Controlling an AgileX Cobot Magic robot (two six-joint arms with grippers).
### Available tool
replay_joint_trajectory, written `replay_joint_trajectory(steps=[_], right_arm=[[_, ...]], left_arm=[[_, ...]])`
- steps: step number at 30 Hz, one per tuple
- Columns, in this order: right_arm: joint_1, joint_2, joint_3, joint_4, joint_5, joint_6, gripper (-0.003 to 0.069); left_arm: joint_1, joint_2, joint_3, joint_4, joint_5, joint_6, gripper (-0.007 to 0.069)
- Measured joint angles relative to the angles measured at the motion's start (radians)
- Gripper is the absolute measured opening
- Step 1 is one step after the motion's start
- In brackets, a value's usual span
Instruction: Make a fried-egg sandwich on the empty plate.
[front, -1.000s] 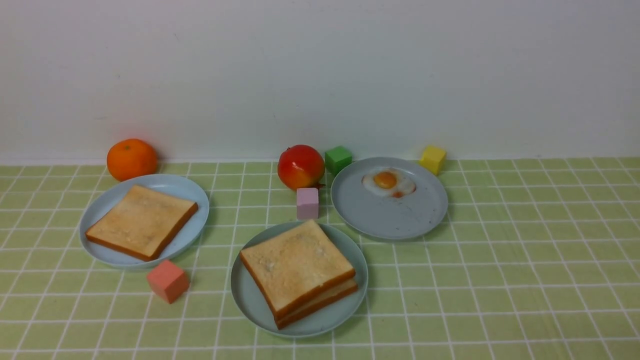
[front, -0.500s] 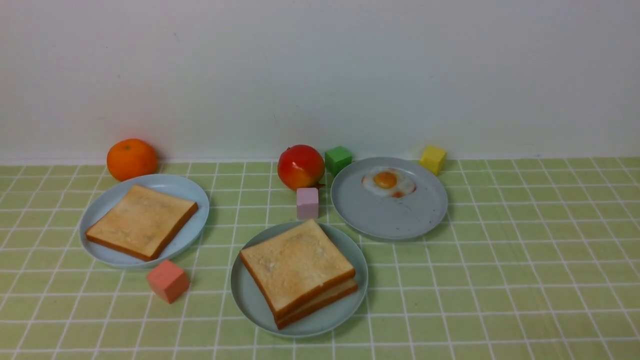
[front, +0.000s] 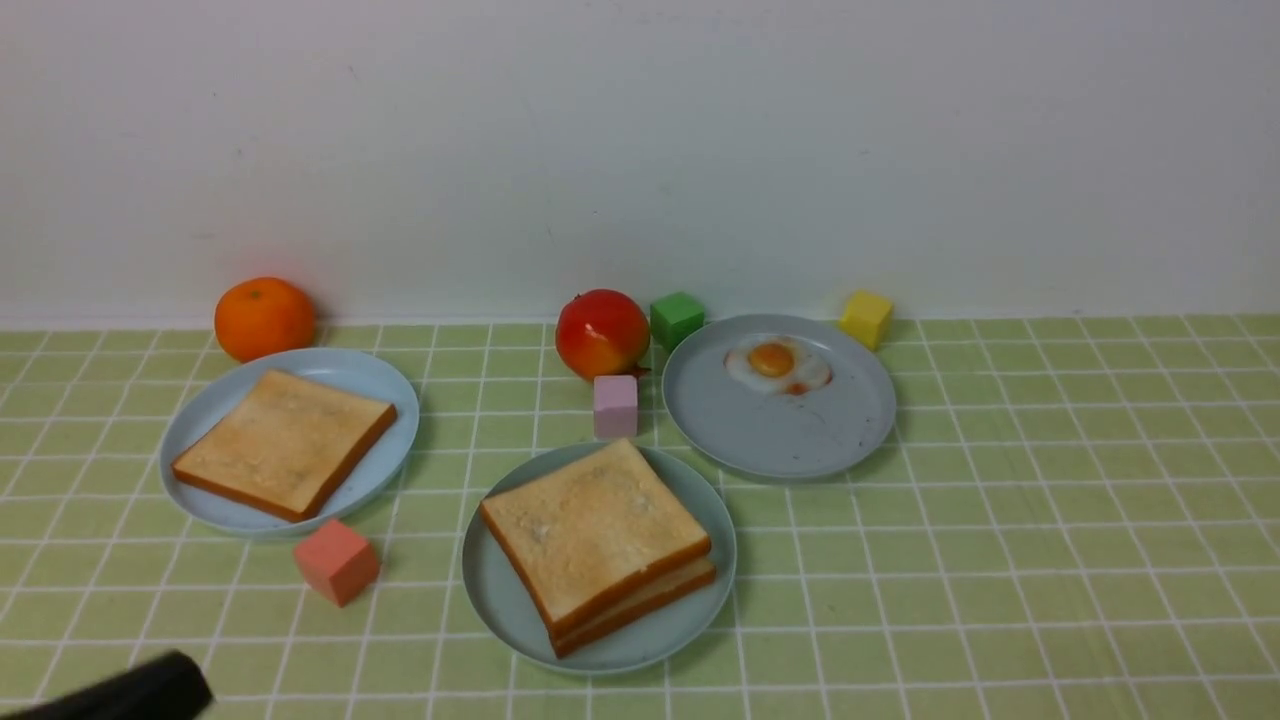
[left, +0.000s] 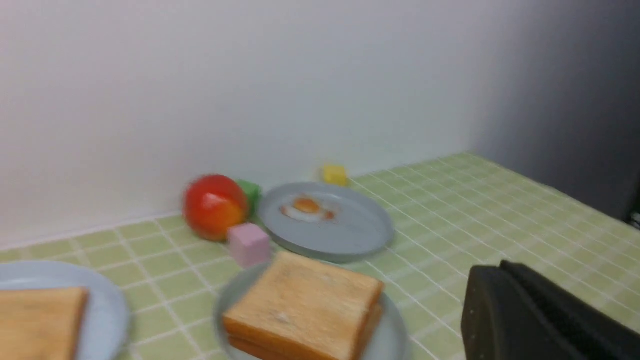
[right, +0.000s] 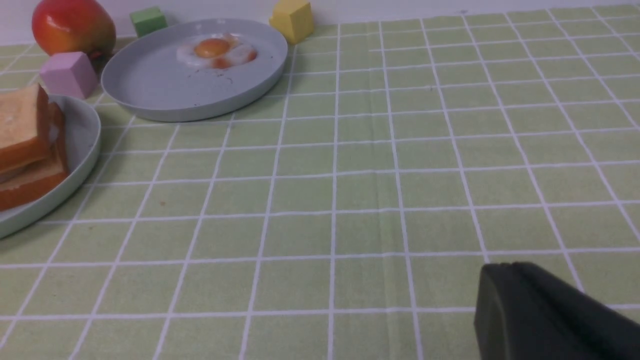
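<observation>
The sandwich (front: 596, 540), two stacked toast slices, lies on the pale teal-green plate (front: 500, 605) at the front middle. It also shows in the left wrist view (left: 305, 312) and at the edge of the right wrist view (right: 25, 145). The fried egg with the large yolk is hidden; only a thin pale strip shows between the slices. My left gripper (left: 500, 270) is shut and empty, above the cloth beside the plate; its dark tip (front: 170, 685) shows at the front left. My right gripper (right: 507, 267) is shut and empty over bare cloth, away from the plate (right: 80, 145).
A single toast slice (front: 285, 455) lies on a greyer-blue plate (front: 395, 400) at the left. A small flat egg (front: 778, 365) lies on another grey plate (front: 780, 440). An orange (front: 264, 318), a red fruit (front: 601, 333) and green (front: 676, 318), yellow (front: 865, 318), pink (front: 614, 406) and salmon (front: 336, 561) cubes stand around.
The dark tip of my left gripper has come into the front view at the bottom left. Nothing on the table has moved.
</observation>
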Motion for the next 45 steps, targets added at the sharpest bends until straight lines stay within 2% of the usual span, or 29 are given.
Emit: replay_joint_trajectory(steps=[1,2,3,4,5,9,11,15,45], right_arm=[[0.0,0.0,0.0,0.0,0.0,0.0,-0.0001],[0.0,0.0,0.0,0.0,0.0,0.0,0.0001],[0.0,0.0,0.0,0.0,0.0,0.0,0.0002],[0.0,0.0,0.0,0.0,0.0,0.0,0.0002],[0.0,0.0,0.0,0.0,0.0,0.0,0.0003],[0.0,0.0,0.0,0.0,0.0,0.0,0.0006],[0.0,0.0,0.0,0.0,0.0,-0.009,0.0006],[0.0,0.0,0.0,0.0,0.0,-0.014,0.0007],[-0.004,0.0,0.0,0.0,0.001,-0.015,0.0043]], left_arm=[[0.052,-0.016,0.0,0.0,0.007,0.001,-0.0013],[0.168,-0.056,0.007,0.0,0.032,0.001,-0.0013],[0.242,-0.088,0.021,0.0,0.054,0.001,-0.0013],[0.254,-0.088,0.024,0.0,0.054,0.001,-0.0013],[0.348,-0.126,0.065,-0.004,0.077,0.0,-0.0013],[0.462,-0.144,0.158,-0.037,0.135,-0.025,-0.0013],[0.493,-0.144,0.169,-0.046,0.262,-0.055,-0.0013],[0.497,-0.144,0.178,-0.049,0.344,-0.071,-0.0013],[0.497,-0.144,0.178,-0.053,0.345,-0.078,-0.0013]])
